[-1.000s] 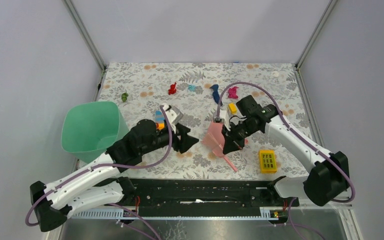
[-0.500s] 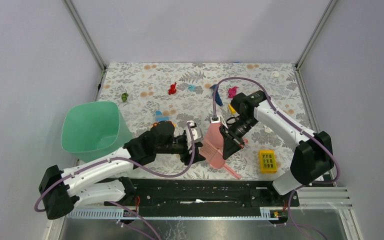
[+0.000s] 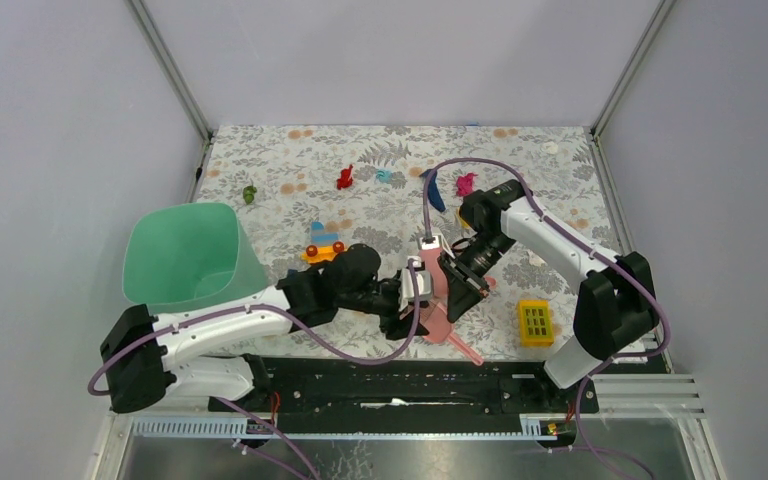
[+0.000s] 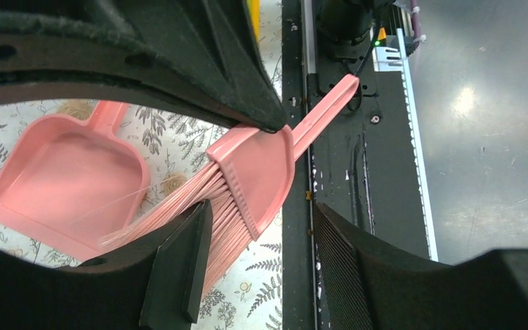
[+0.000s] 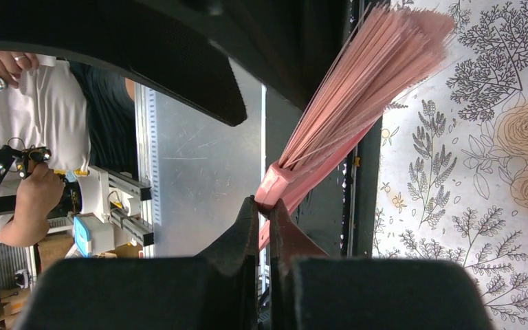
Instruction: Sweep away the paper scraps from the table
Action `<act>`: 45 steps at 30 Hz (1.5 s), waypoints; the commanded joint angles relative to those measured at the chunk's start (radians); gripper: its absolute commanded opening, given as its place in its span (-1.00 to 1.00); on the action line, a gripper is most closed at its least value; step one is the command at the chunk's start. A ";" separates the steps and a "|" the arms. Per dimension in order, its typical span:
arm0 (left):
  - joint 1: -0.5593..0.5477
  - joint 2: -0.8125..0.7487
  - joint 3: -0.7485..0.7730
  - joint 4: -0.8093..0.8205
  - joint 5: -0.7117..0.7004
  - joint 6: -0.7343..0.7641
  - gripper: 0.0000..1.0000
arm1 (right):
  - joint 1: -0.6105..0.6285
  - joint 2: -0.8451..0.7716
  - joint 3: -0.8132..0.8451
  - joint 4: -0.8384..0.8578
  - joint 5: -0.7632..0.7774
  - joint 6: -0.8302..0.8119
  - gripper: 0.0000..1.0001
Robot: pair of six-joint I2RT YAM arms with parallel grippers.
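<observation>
Paper scraps lie at the far side of the table (image 3: 290,150): red (image 3: 344,178), teal (image 3: 384,176), navy (image 3: 433,192), magenta (image 3: 466,184), green (image 3: 249,193). My right gripper (image 3: 457,290) (image 5: 265,203) is shut on the edge of the pink brush (image 3: 434,305) (image 5: 364,89) head, tilting it up. My left gripper (image 3: 412,300) (image 4: 261,268) is open, its fingers either side of the brush (image 4: 254,172) head. The pink dustpan (image 4: 62,179) lies flat just beyond the brush.
A green bin (image 3: 185,255) stands at the left. A yellow holed block (image 3: 535,322) lies near the front right. A small orange-and-blue toy (image 3: 322,245) sits mid-table. The black rail (image 3: 400,385) runs along the near edge; the brush handle (image 4: 323,110) overhangs it.
My left arm has moved down, slightly right and toward the near edge until its open jaws reach the brush. My right arm has pulled in, keeping hold of the brush, which shifted slightly toward the rail.
</observation>
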 commanded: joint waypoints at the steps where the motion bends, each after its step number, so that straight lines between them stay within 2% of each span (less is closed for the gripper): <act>1: -0.043 -0.067 0.093 0.048 -0.010 0.062 0.25 | 0.007 0.011 0.018 -0.027 -0.055 -0.028 -1.00; 4: -0.079 -0.075 0.179 -0.042 -0.062 0.115 0.25 | 0.010 0.018 0.016 -0.027 -0.045 -0.026 -1.00; 8: -0.104 -0.008 0.296 -0.164 -0.079 0.175 0.22 | 0.014 0.027 0.021 -0.025 -0.050 -0.029 -1.00; 12: -0.123 0.057 0.330 -0.265 -0.129 0.241 0.08 | 0.019 0.024 0.041 -0.029 -0.064 -0.024 -1.00; 27: -0.129 0.094 0.254 -0.235 -0.273 0.314 0.11 | 0.063 0.006 0.015 -0.005 -0.044 0.011 -1.00; 37: -0.129 0.123 0.269 -0.306 -0.214 0.308 -0.10 | 0.081 -0.010 0.019 0.004 -0.033 0.027 -1.00; 41: -0.129 0.120 0.260 -0.315 -0.194 0.290 -0.40 | 0.081 -0.001 0.021 0.004 -0.040 0.026 -1.00; 45: -0.129 0.131 0.257 -0.308 -0.202 0.284 -0.93 | 0.082 0.005 0.020 0.014 -0.038 0.033 -1.00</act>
